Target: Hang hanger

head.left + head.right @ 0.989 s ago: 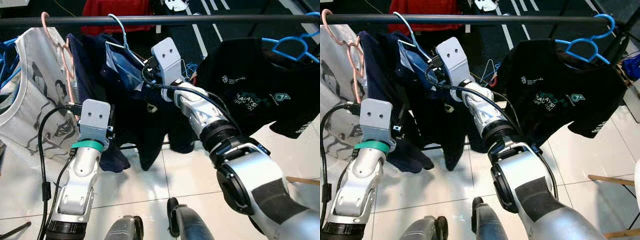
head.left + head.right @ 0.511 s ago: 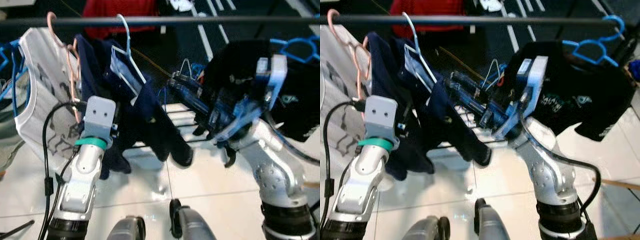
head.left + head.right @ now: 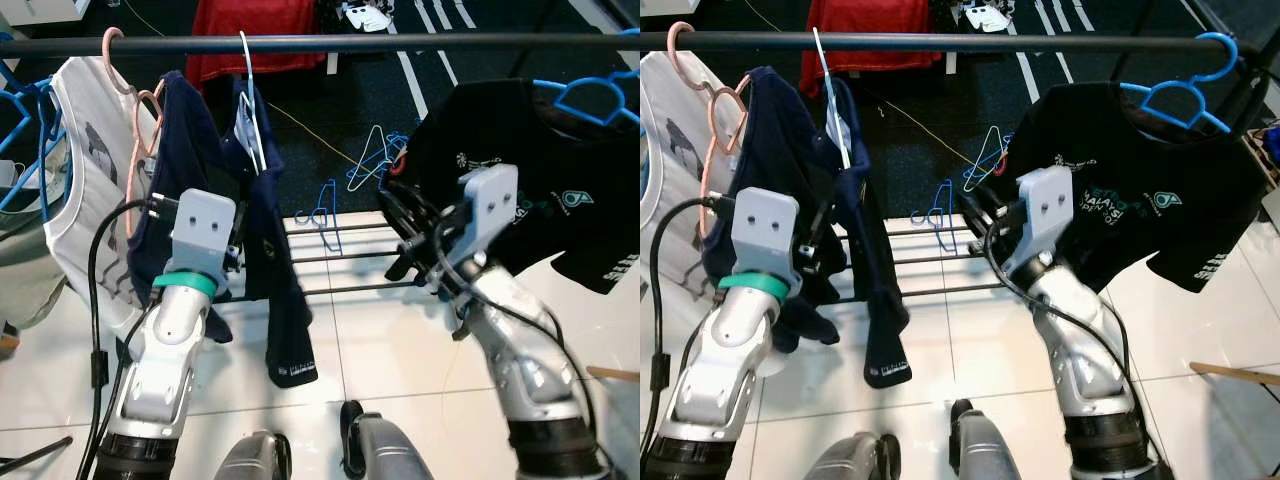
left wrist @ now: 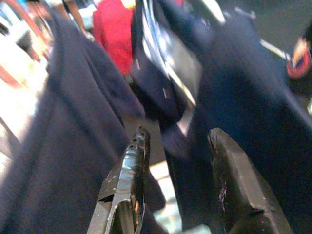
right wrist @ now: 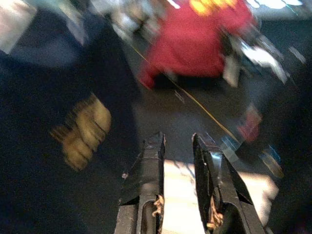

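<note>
Now that the right gripper (image 5: 175, 146) has pulled back empty, fingers apart, the hanger (image 3: 250, 110) hangs on the rail (image 3: 400, 42); left gripper (image 4: 178, 146) open.

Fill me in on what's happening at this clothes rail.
The robot is hanging laundry. A navy garment on a white hanger hangs from the black rail, between a white printed shirt on a pink hanger and a black T-shirt on a blue hanger. The right gripper is clear of the garment and holds nothing. The left gripper is open, close beside the navy fabric.
</note>
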{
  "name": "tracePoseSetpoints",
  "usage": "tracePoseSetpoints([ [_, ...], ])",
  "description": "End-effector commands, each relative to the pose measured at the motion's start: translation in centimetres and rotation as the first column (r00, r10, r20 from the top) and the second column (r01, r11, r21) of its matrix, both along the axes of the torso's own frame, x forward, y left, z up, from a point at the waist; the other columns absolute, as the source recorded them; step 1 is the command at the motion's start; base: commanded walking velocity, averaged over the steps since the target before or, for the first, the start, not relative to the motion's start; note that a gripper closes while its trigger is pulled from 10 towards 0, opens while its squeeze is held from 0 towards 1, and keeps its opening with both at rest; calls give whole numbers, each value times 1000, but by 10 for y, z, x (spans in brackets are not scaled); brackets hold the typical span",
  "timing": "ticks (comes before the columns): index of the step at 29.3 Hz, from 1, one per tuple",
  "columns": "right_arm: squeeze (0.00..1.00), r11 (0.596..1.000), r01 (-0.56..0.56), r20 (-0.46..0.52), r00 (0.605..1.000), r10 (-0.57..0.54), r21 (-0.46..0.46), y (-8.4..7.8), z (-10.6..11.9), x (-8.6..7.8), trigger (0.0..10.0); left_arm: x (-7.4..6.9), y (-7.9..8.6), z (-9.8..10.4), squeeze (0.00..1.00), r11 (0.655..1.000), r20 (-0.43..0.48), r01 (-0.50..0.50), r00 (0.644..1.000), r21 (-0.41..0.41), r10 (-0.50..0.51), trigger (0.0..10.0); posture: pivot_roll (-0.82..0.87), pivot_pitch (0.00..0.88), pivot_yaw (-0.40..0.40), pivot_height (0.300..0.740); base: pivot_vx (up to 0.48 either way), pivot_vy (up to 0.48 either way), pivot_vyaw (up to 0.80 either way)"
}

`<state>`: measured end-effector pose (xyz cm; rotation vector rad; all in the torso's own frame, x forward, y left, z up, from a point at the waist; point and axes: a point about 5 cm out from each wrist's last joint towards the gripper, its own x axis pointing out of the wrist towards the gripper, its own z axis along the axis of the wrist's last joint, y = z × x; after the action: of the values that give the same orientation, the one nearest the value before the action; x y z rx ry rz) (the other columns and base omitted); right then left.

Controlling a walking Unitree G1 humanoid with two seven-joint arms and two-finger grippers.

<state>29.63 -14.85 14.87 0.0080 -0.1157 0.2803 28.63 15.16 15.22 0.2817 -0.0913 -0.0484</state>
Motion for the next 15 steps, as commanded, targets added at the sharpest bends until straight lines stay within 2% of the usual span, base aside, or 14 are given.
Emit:
tracePoseSetpoints([
  [1, 0, 999, 21, 1, 1000, -21, -34, 4, -10, -4, 10000, -3, 1, -13, 0, 1000, -66, 12, 998, 4, -11, 10000, -119, 159, 49, 740, 0, 0, 0],
  [6, 0, 999, -19, -36, 999, 18, -35, 22, -31, -14, 10000, -8, 3, -26, 0, 998, -112, 27, 993, -50, -32, 10000, -124, 145, 40, 740, 0, 0, 0],
  [13, 0, 999, -19, -55, 998, 17, -40, 28, -41, -15, 10000, -8, 0, -31, 0, 998, -110, 10, 994, -55, -16, 10000, -120, 127, 30, 740, 0, 0, 0],
  [15, 0, 999, 19, -86, 996, -22, -37, 27, -52, -12, 10000, -10, -2, -43, 0, 999, -131, -6, 991, -51, 0, 10000, -119, 114, 23, 740, 0, 0, 0],
])
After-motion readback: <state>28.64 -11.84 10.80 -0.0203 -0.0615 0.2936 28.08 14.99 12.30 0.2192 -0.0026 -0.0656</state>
